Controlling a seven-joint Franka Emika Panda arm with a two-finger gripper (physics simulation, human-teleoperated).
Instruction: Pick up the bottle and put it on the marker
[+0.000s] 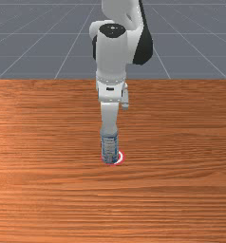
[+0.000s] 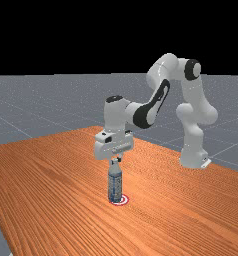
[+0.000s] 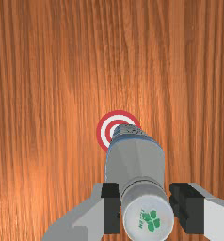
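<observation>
In the far view the gripper (image 2: 116, 161) points down at the top of the upright bottle (image 2: 115, 185), a blue and grey one with a pale neck. The wrist view has the gripper (image 3: 145, 208) shut on the bottle, one dark pad on each side of its white cap (image 3: 148, 219) with the green clover print. Red and white rings form the marker (image 3: 100, 133), partly hidden by the bottle's lower end. From the front, the bottle (image 1: 109, 148) covers the left part of the marker (image 1: 122, 157). Whether its base touches the table or hangs slightly above, I cannot tell.
The wooden table (image 2: 56, 185) extends around the bottle and marker. The arm's base (image 2: 193, 157) stands at the far view's right, and the arm reaches over the table from there. A table edge runs along the far view's lower left.
</observation>
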